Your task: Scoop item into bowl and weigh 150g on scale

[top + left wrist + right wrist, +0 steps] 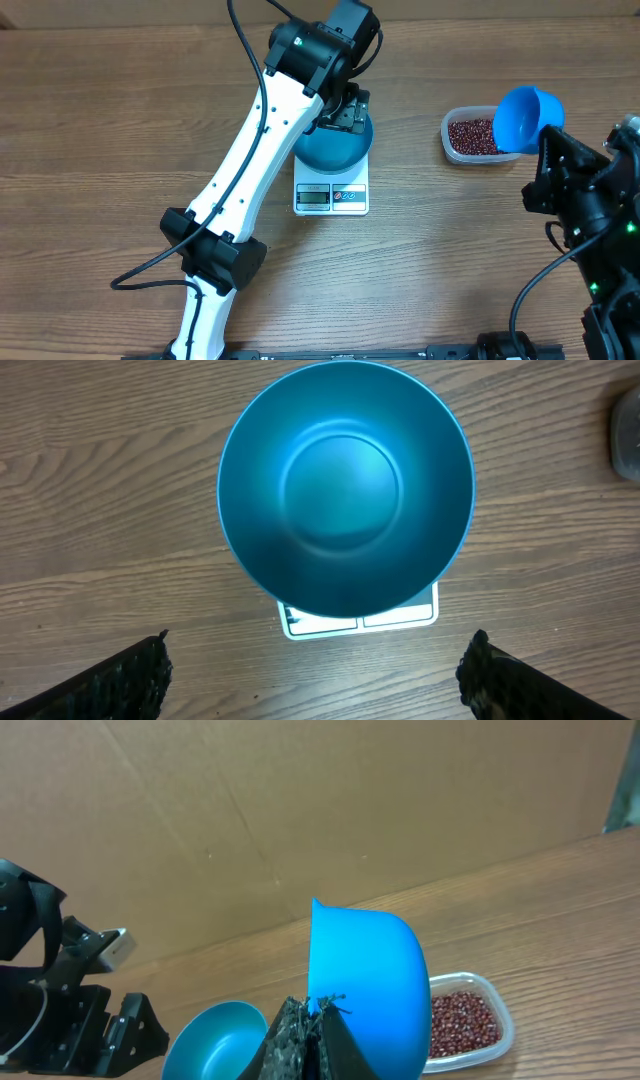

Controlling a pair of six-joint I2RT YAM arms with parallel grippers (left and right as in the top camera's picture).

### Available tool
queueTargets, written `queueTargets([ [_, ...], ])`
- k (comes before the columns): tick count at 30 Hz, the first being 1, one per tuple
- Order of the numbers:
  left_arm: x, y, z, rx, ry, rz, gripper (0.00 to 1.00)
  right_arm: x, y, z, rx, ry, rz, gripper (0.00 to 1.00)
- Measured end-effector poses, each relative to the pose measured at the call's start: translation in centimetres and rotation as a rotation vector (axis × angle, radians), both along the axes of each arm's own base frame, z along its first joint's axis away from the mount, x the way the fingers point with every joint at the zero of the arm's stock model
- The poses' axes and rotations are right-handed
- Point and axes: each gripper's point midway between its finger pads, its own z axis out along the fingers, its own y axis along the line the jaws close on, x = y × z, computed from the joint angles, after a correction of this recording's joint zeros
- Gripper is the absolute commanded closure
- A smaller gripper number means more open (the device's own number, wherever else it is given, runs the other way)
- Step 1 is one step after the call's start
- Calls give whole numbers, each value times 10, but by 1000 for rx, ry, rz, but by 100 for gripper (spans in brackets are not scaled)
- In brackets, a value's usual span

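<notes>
- Scale (331, 190): white, square, flat plastic; stands mid-surface. It has a grey display and round buttons on its front strip, the print too small to read.
- Bowl (345, 490): round, bright blue, smooth, glossy inside; sits on the scale and covers most of its platform.
- Beans (468, 135): small, dark red-brown, a loose heap in the tub.
- Tub (445, 135): clear plastic, rectangular with rounded corners, towards the right edge of the surface.
- Scoop (365, 980): bright blue plastic, deep rounded cup, tipped on its side above the tub's right end.
- Left gripper (315, 665): black textured fingers spread wide, above the bowl.
- Right gripper (308, 1020): fingers pinching the scoop.
- Surface (120, 120): brown wood grain.
</notes>
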Motion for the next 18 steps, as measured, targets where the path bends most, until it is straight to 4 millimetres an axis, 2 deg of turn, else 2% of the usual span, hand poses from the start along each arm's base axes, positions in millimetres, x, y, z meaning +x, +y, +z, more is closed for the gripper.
queueTargets([
  [7,-2,1,-6,17,17,-22,3,-5,-4,-16,-15,68,-17,96],
  [9,-1,1,-6,20,15,-37,5,-6,-9,-18,-26,78,-44,96],
  [10,-1,1,-6,22,15,-43,10,-7,-11,-20,-31,85,-58,96],
  [12,-3,2,-6,34,22,-67,11,-8,-21,-23,-51,98,-111,96],
  [15,-6,4,-6,46,29,-93,10,-9,-26,-25,-61,108,-137,96],
  [18,-9,6,4,42,10,-117,7,-10,-29,-25,-67,109,-153,96],
])
